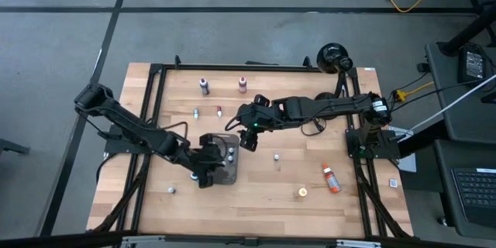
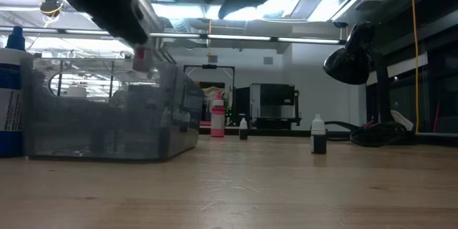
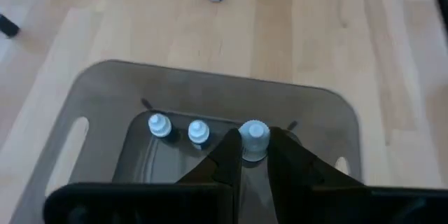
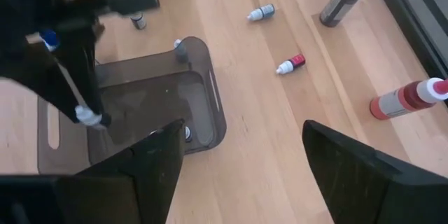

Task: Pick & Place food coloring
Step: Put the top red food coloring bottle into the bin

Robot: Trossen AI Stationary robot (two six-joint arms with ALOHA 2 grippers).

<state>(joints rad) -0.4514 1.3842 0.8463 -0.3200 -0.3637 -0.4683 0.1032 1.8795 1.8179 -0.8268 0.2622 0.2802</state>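
Presently, items on the wooden bench (image 1: pixel 256 182):

Tray (image 1: pixel 228 172), dark grey, translucent, near the middle of the bench toward its front edge. Holds two small white-capped bottles (image 3: pixel 159 126) (image 3: pixel 199 132) standing side by side.

Left gripper (image 3: pixel 253 155), over the tray, fingers clenched on a third white-capped food coloring bottle (image 3: pixel 254 138), held upright beside the other two.

Right gripper (image 4: pixel 241 157), just beyond the tray's far rim, fingers spread wide, holding nothing.

Loose bottles: two taller ones, dark-bodied (image 1: pixel 204 86) and red-bodied (image 1: pixel 242 85), standing near the back edge; two tiny ones (image 1: pixel 196 112) (image 1: pixel 219 111) lying between those and the tray; one small bottle (image 1: pixel 276 156) right of the tray; an orange bottle (image 1: pixel 331 178) lying toward the front right corner, with a small orange one (image 1: pixel 301 192) just beside it; one (image 1: pixel 171 190) near the front left.
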